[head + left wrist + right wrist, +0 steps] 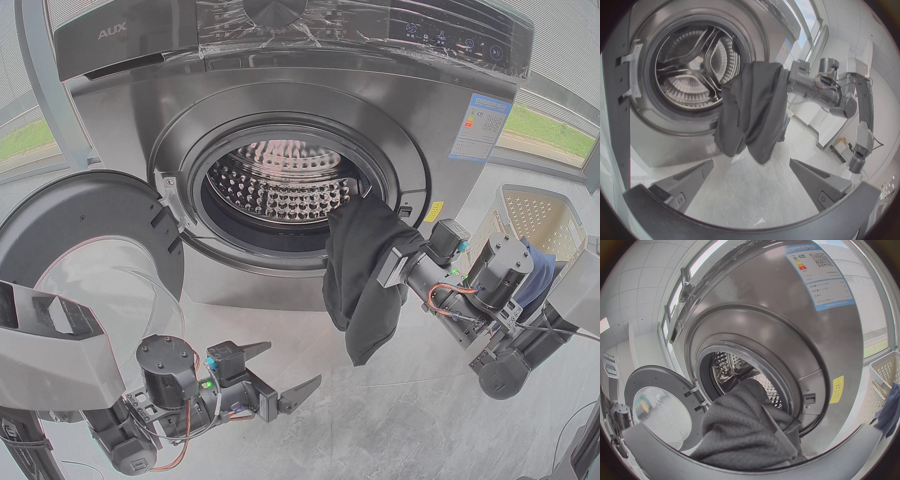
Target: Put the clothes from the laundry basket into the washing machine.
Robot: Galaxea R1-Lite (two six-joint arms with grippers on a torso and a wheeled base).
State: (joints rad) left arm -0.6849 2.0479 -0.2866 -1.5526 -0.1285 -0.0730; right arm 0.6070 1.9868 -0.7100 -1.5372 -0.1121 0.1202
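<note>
The floor (pixel 400 406) is grey and shiny. Big windows (pixel 804 25) stand behind, with green grass (pixel 550 131) outside. The ceiling has white tiles.

The washing machine (pixel 125 119) carries a logo (pixel 112 30), a blue energy label (pixel 480 128) and a yellow sticker (pixel 433 211).
</note>
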